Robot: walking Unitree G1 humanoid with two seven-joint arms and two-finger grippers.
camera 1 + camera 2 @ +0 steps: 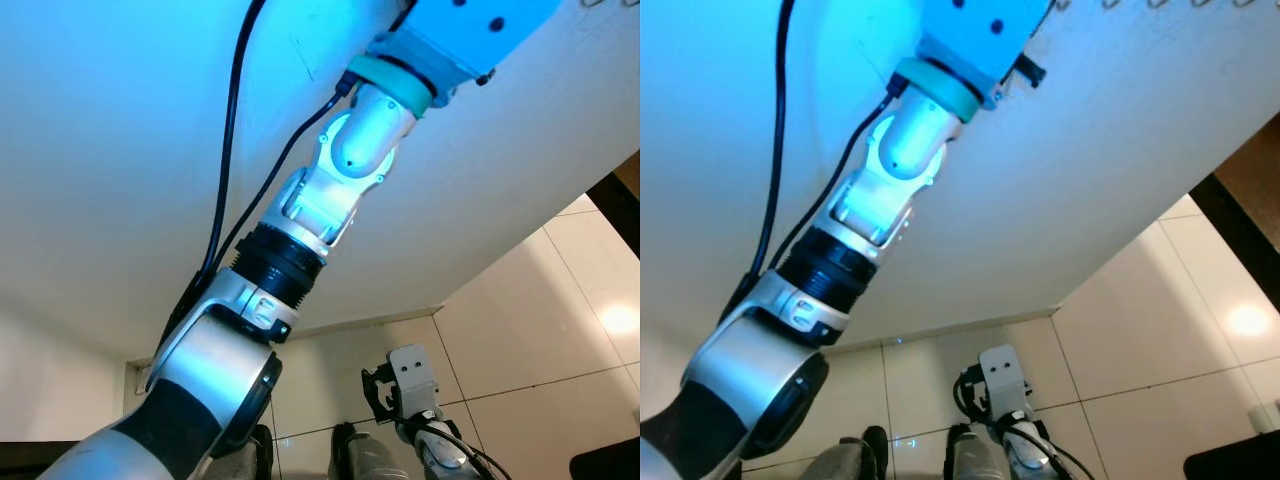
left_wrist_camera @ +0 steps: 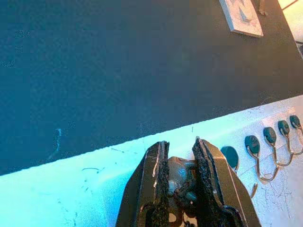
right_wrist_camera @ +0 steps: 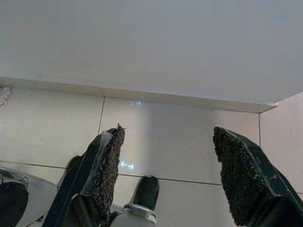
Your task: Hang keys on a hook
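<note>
Keys (image 2: 182,182) pinched between our left gripper (image 2: 182,156) fingers, raised at wall. Row of hooks (image 2: 265,149) lies just beside jaws, off to one side; nearest hook (image 2: 231,156) almost touching. Right gripper (image 3: 165,161) hangs low, spread, idle.

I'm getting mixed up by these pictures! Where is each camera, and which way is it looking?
Eye views: on the head, facing wall and floor; left arm raised, right arm low.
Left wrist: along left fingers, shut on keys, toward hooks.
Right wrist: down at floor between open right fingers; a foot shows.
Shared: right eye view also catches the hooks.
</note>
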